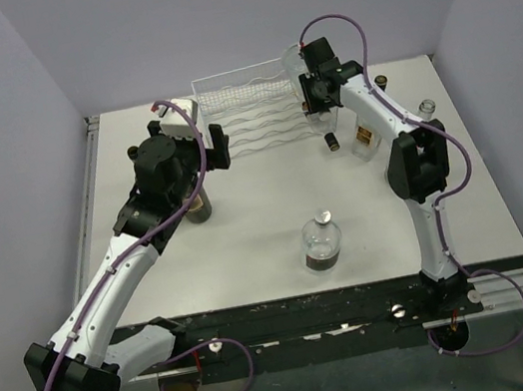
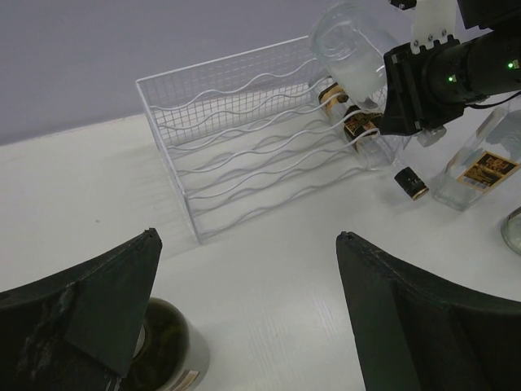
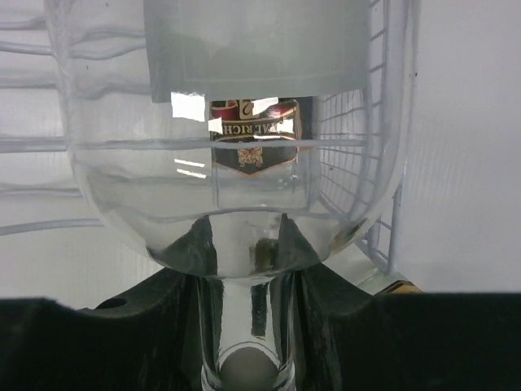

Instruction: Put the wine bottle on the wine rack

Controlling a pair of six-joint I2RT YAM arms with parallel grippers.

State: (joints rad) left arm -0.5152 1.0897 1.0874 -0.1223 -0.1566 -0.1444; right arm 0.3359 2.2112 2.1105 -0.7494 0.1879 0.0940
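Note:
The white wire wine rack [image 1: 246, 107] stands at the back of the table; it also shows in the left wrist view [image 2: 244, 138] and the right wrist view [image 3: 358, 138]. My right gripper [image 1: 318, 94] [image 3: 248, 236] is shut on the neck of a clear wine bottle [image 1: 296, 60] [image 2: 350, 45] [image 3: 228, 187] and holds it base-first at the rack's upper right end. My left gripper [image 1: 203, 150] [image 2: 244, 236] is open and empty, in front of the rack's left end and above a standing dark green bottle [image 1: 198, 207] [image 2: 163, 350].
One labelled bottle lies in the rack's right end. That bottle's dark cap sticks out at the front, beside a square clear bottle [image 1: 365, 137]. A round flask [image 1: 322, 240] stands front centre. More bottles [image 1: 426, 109] stand at the right.

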